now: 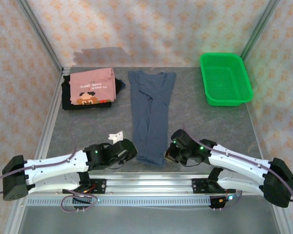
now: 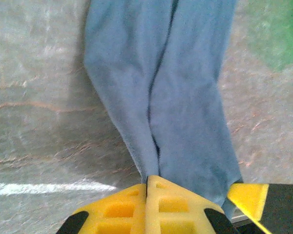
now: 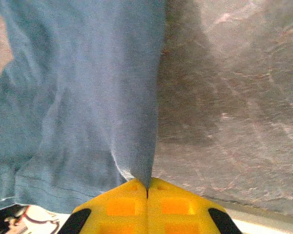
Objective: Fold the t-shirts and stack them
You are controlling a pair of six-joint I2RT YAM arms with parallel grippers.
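Grey tabletop is carrying a limp, light slate-blue cloth t-shirt mid-frame. Left gripper and right gripper are clamping its lower hem, jaws closed.

A robot lab cell: aluminium frame, patterned wall panels, two arms bolted to a grey table.
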